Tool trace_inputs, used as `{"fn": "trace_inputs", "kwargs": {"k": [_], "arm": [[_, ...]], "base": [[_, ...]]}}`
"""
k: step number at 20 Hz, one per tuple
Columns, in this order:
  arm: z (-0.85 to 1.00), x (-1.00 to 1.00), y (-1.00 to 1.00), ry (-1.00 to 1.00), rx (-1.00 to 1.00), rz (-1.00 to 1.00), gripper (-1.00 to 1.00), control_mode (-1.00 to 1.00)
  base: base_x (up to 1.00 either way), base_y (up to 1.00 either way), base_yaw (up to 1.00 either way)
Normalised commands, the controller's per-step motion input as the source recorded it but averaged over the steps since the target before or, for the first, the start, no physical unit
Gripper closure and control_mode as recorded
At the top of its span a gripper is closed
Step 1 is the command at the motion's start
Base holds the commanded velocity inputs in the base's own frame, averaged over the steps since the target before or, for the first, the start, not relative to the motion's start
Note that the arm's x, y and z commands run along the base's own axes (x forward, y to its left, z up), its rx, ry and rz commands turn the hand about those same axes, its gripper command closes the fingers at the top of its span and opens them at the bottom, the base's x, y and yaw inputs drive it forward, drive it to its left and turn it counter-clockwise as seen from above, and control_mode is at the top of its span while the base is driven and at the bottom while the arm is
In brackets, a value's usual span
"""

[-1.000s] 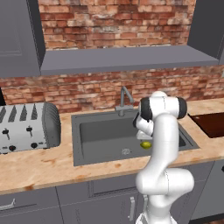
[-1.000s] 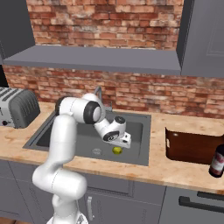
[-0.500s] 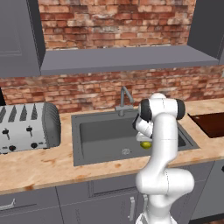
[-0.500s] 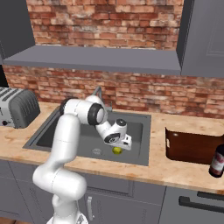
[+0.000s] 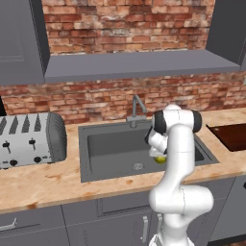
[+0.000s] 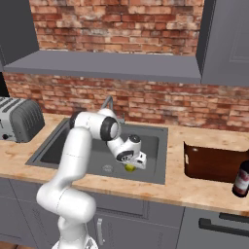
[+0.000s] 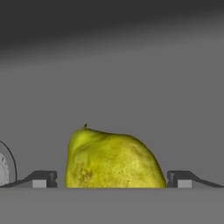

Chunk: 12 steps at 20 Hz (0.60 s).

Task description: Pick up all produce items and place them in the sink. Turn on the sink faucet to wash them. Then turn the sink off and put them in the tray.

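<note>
gripper (image 7: 111,180) wide apart | fruit (image 7: 113,159) between fingertips | in sink (image 6: 151,138)

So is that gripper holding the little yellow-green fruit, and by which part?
Nothing is held. The gripper is open, its fingertips standing apart on either side of the fruit in the sink.

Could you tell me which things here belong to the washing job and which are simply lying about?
Belonging to the job:
yellow-green fruit, between the open gripper fingertips
sink
sink faucet
tray

Lying about:
toaster
dark bottle
</note>
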Motion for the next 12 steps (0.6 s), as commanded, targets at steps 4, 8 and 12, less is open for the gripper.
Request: {"fn": "trace_inputs", "kwargs": {"k": [4, 8, 12], "arm": [[-0.15, 0.06, 0.00, 0.00, 0.00, -0.02, -1.00, -1.00], [-0.15, 0.00, 0.00, 0.00, 0.00, -0.02, -1.00, -1.00], [-0.28, 0.00, 0.02, 0.01, 0.00, -0.02, 1.00, -1.00]], "base": [[0.00, 0.00, 0.00], [0.00, 0.00, 0.00], [0.00, 0.00, 0.00]]}}
